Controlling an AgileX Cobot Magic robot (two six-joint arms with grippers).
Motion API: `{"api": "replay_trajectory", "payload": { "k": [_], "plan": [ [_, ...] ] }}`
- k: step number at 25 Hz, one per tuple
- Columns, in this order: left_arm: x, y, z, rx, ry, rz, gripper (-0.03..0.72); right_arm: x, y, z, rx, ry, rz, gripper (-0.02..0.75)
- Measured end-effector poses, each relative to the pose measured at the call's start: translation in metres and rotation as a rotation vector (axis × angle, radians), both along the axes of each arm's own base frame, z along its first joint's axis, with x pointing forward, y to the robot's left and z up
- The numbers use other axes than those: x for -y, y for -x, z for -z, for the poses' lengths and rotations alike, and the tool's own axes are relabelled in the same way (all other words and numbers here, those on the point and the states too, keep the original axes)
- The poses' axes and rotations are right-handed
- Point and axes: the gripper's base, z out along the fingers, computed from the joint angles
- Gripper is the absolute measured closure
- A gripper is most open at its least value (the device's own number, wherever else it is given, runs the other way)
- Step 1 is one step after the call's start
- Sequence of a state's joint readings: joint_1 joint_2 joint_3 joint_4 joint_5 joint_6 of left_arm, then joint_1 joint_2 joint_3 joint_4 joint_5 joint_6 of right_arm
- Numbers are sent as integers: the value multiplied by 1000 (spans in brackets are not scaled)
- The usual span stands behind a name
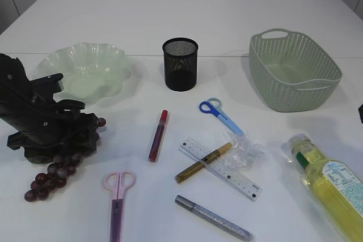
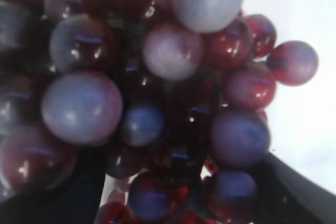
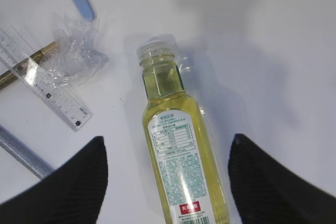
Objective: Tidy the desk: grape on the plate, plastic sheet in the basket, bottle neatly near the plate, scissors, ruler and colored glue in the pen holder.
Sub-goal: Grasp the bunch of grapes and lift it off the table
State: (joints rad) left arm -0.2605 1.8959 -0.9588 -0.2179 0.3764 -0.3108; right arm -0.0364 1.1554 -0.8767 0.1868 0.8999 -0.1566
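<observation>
Pink scissors [image 1: 118, 196] and silver glue pen [image 1: 214, 217] are lying nearest on the counter [image 1: 170, 15]. Left tool [image 1: 74, 140] is sitting spread wide over the grape bunch [image 1: 54, 174], below the green plate [image 1: 88, 72]. Pen holder [image 1: 180, 64], ruler [image 1: 221, 168], plastic sheet [image 1: 244, 151] mid-counter. Right tool [image 3: 168, 182] is hanging open above the lying bottle [image 3: 178, 161], basket [image 1: 295, 72] behind.

Black left arm [image 1: 39, 123], bulky and jointed; right gripper fingers [image 3: 68, 182] black, finely ribbed
</observation>
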Motion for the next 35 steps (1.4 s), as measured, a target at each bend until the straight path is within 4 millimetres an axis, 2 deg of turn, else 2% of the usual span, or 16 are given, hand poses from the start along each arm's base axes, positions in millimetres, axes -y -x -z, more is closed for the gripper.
{"api": "replay_trajectory", "payload": {
  "k": [2,4,10,12,20,23,29,35],
  "plan": [
    [0,0,1,-3,-4,3,111,0,0,0,0,0,0,181],
    [0,0,1,-2,-5,4,149,0,0,0,0,1,-2,181],
    [0,1,2,-11,-5,4,438,0,0,0,0,1,-2,181],
    [0,1,2,-15,-6,4,490,0,0,0,0,1,-2,181],
    [0,4,-1,-50,-7,13,524,0,0,0,-2,1,-2,181],
    [0,7,-20,-24,5,17,530,0,0,0,-2,1,-2,181],
    [-3,20,-80,108,46,27,533,0,0,0,-2,1,-2,181],
    [-9,46,-144,278,91,38,533,0,0,0,-2,5,-3,181]
  ]
}}
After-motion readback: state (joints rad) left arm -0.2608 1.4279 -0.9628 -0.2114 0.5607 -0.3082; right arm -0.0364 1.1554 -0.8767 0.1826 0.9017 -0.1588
